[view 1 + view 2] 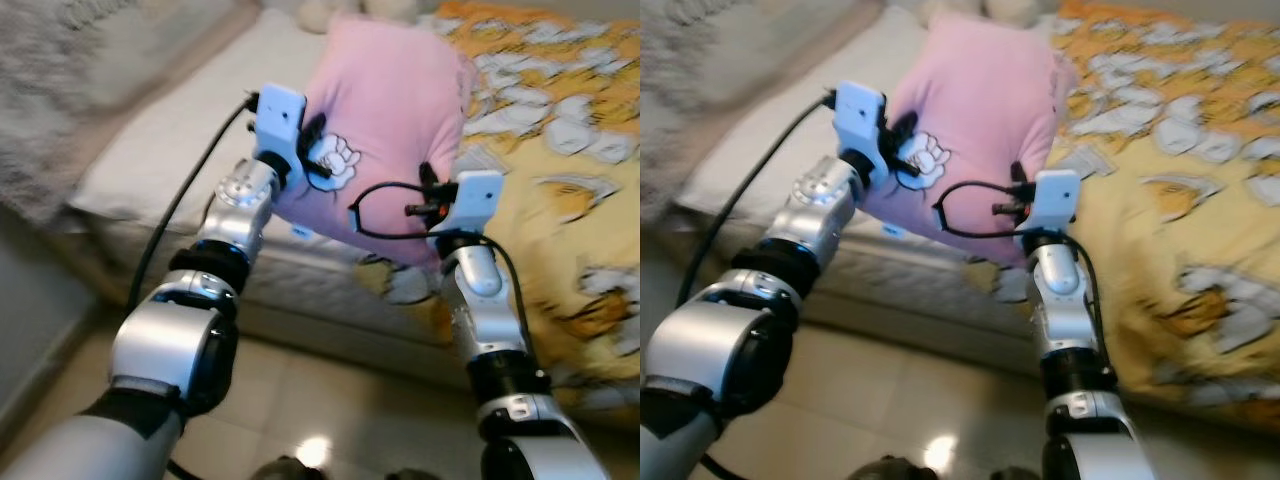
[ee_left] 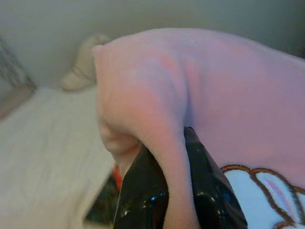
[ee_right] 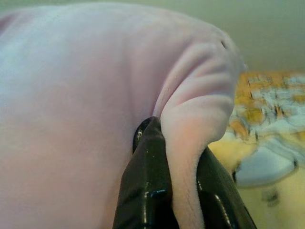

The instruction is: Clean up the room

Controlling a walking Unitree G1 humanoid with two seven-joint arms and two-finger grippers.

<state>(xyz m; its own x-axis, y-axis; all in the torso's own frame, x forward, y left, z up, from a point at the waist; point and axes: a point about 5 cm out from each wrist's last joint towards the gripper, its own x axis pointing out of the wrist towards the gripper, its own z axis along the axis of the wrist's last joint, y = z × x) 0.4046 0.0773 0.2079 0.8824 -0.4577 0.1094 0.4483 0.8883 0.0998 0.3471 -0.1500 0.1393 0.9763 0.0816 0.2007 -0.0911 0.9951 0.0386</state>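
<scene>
A pink pillow (image 1: 385, 110) with a white cartoon print hangs over the edge of the bed (image 1: 180, 120), held up between my two arms. My left gripper (image 1: 318, 150) is shut on the pillow's left edge; in the left wrist view a fold of pink fabric (image 2: 167, 157) is pinched between the black fingers (image 2: 143, 191). At the pillow's right edge my right gripper (image 1: 428, 190) is also shut on it, and the right wrist view has the cloth (image 3: 190, 143) squeezed between its fingers (image 3: 147, 181).
The bed carries a yellow blanket (image 1: 560, 150) with white cartoon figures on its right side and a bare white sheet on its left. A cream cushion (image 2: 86, 67) lies at the head. A grey blanket (image 1: 50, 80) lies at the left edge of the bed; beige tiled floor (image 1: 330, 410) below.
</scene>
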